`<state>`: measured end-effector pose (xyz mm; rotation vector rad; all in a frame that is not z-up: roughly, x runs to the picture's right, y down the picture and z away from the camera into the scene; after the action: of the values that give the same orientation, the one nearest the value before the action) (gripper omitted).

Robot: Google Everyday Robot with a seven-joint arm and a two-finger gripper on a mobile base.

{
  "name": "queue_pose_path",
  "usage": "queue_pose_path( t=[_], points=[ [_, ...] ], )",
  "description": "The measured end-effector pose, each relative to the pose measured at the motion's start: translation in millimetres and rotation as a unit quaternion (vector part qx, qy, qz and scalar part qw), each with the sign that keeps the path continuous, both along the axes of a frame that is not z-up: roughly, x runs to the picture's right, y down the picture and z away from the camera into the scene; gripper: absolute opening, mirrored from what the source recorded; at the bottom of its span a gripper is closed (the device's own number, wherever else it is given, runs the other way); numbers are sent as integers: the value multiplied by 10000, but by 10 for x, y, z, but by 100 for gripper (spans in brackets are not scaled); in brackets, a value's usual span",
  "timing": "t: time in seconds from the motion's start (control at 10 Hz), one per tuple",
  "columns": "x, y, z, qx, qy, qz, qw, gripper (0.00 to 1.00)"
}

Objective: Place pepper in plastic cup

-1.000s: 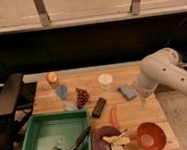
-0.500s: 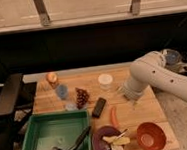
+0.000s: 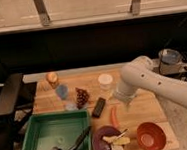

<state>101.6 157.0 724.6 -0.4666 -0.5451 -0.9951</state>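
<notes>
The pepper (image 3: 114, 116) is a slim red-orange chili lying on the wooden table, in front of the middle. The plastic cup (image 3: 62, 91) is small and light blue, standing at the table's left, next to a dark red grape bunch (image 3: 81, 97). My gripper (image 3: 122, 101) hangs at the end of the white arm, well above the table, behind and to the right of the pepper, to the right of a white round cup (image 3: 105, 81). The gripper is far to the right of the plastic cup.
A black block (image 3: 98, 107) lies left of the pepper. A green bin (image 3: 31, 141) holding dark utensils sits front left. A purple plate (image 3: 100, 139) with food and a red bowl (image 3: 151, 136) stand at the front. An orange object (image 3: 52, 78) stands back left.
The arm has swung left across the table, and the gripper has moved from over the flat blue block toward the pepper. The blue block is now hidden behind the arm.
</notes>
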Motion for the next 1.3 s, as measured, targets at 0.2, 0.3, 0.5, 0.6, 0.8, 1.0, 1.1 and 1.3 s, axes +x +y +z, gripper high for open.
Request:
queue_pose_path(
  t=[0.2, 0.3, 0.5, 0.6, 0.8, 1.0, 1.1, 1.3],
  points=[
    [-55, 196, 221, -78, -113, -124, 9998, 65],
    [-78, 324, 350, -91, -135, -197, 9997, 65],
    [-80, 506, 552, -196, -106, -228, 9995, 65],
    [-36, 604, 662, -295, -49, -187, 9994, 65],
    [74, 739, 805, -526, 83, -80, 9986, 65],
    [96, 867, 907, -717, 121, -13, 9974, 61],
    [103, 898, 922, -772, 128, 19, 9969, 51],
    [110, 854, 886, -705, 110, 101, 9974, 33]
  ],
)
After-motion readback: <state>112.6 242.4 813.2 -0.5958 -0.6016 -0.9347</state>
